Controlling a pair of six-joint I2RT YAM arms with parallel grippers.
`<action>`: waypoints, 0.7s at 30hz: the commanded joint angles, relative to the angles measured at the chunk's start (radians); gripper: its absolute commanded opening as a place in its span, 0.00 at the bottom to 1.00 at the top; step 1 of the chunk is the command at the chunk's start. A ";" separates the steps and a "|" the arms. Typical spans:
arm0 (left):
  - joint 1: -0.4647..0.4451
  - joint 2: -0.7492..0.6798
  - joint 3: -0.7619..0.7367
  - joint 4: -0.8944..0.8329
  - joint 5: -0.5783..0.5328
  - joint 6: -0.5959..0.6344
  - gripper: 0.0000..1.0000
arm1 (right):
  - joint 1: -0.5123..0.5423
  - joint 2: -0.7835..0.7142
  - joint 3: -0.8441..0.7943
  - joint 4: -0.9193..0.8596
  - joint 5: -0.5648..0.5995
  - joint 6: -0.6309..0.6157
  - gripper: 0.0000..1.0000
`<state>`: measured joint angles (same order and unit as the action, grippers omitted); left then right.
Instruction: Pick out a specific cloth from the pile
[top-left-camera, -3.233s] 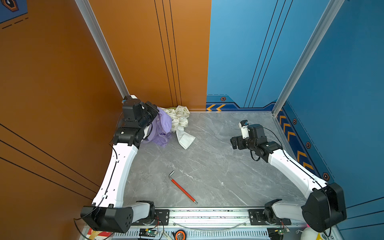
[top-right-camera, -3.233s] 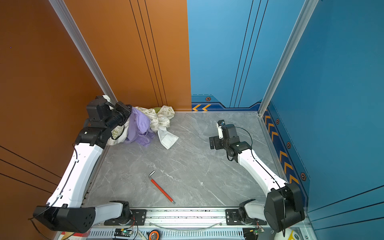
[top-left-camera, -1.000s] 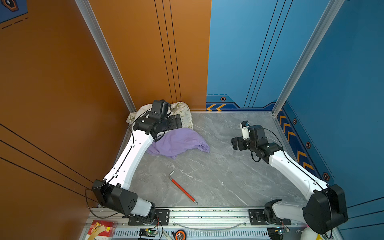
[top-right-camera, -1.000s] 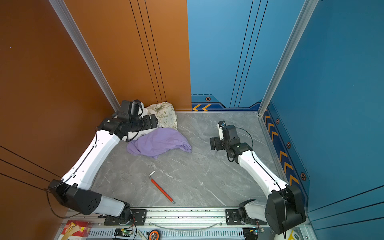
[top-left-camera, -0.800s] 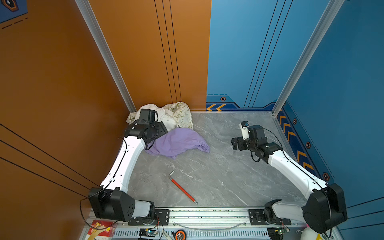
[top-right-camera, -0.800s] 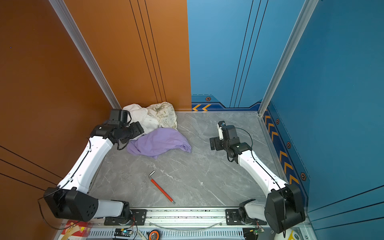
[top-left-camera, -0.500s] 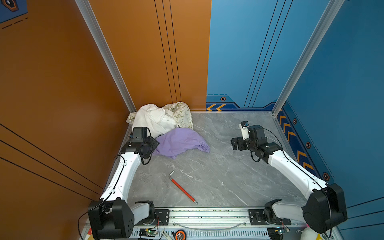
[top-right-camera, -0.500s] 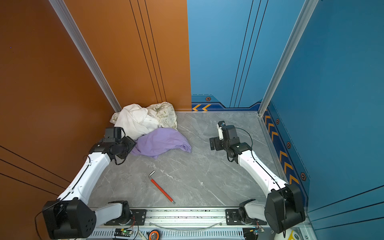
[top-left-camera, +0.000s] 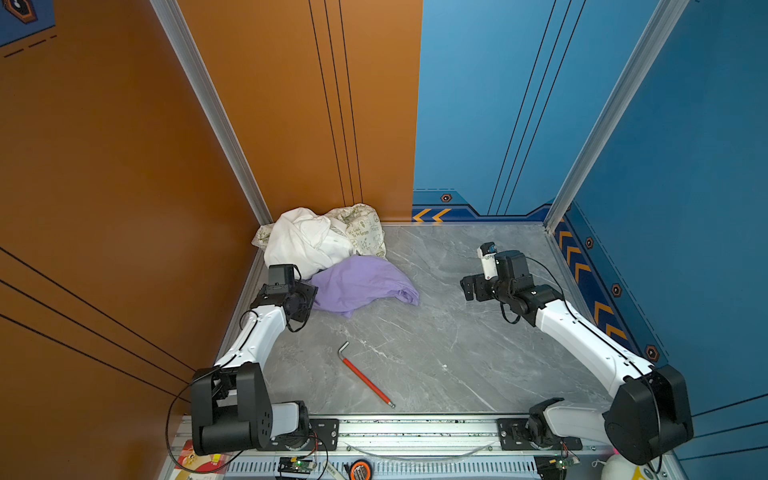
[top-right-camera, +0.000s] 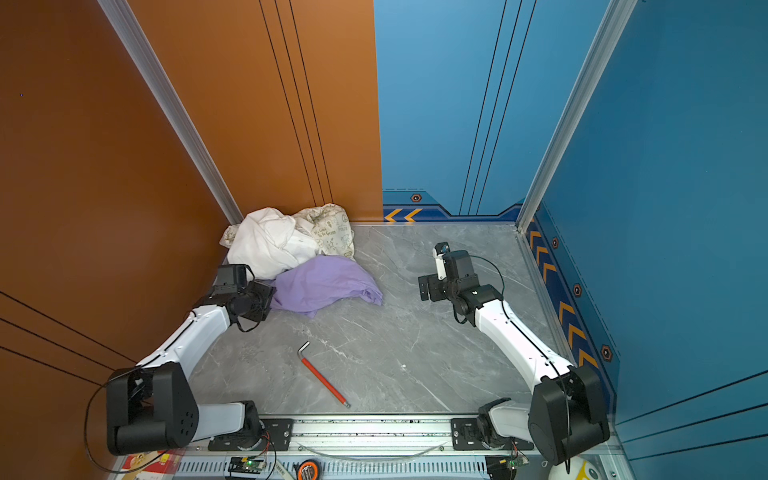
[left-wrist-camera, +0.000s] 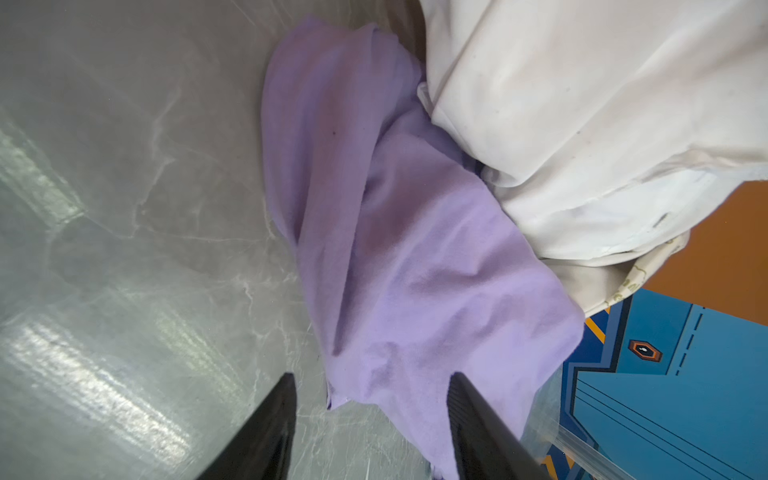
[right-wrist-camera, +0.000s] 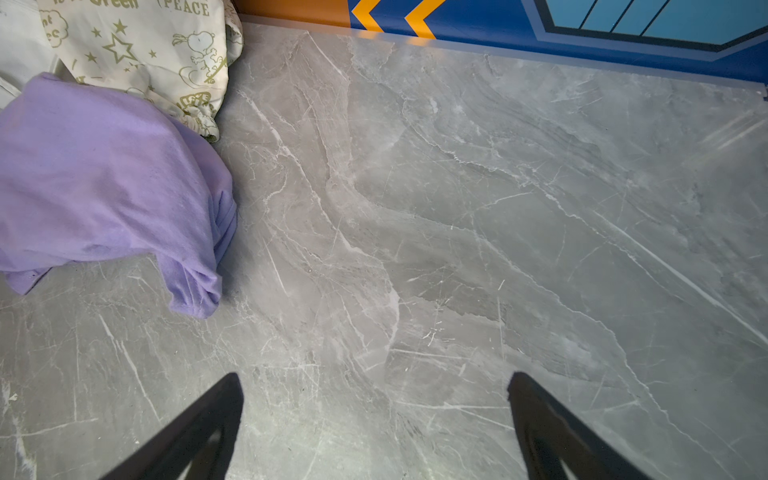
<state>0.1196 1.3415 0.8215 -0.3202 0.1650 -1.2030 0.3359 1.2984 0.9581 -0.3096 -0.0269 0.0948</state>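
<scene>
While poised beside the cloth (top-left-camera: 361, 284) with left gripper (left-wrist-camera: 371, 376) half-open and empty, risks dragging the pile (top-left-camera: 307, 241) touching that cloth.

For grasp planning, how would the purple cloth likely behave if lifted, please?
The cloth lies in soft folds, so it would probably drape limply. It looks thin, likely light. Its edge touches the pile, which might drag.

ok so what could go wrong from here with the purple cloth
1. The purple cloth lies against the white cloth, which overlaps its edge; a pull may drag the white one along.
2. The left pincer stands open at just a thin edge, so a grip could slip off.
</scene>
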 joint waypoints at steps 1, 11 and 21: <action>0.006 0.043 0.003 0.036 0.041 -0.030 0.58 | 0.006 0.012 0.027 0.009 -0.011 0.013 1.00; 0.007 0.186 0.039 0.040 0.088 -0.050 0.47 | 0.007 0.035 0.043 0.006 -0.010 0.011 1.00; 0.007 0.219 0.103 0.040 0.101 -0.018 0.01 | 0.012 0.069 0.073 0.007 -0.011 0.011 1.00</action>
<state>0.1196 1.5623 0.8974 -0.2768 0.2485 -1.2316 0.3405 1.3582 1.0000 -0.3058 -0.0269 0.0948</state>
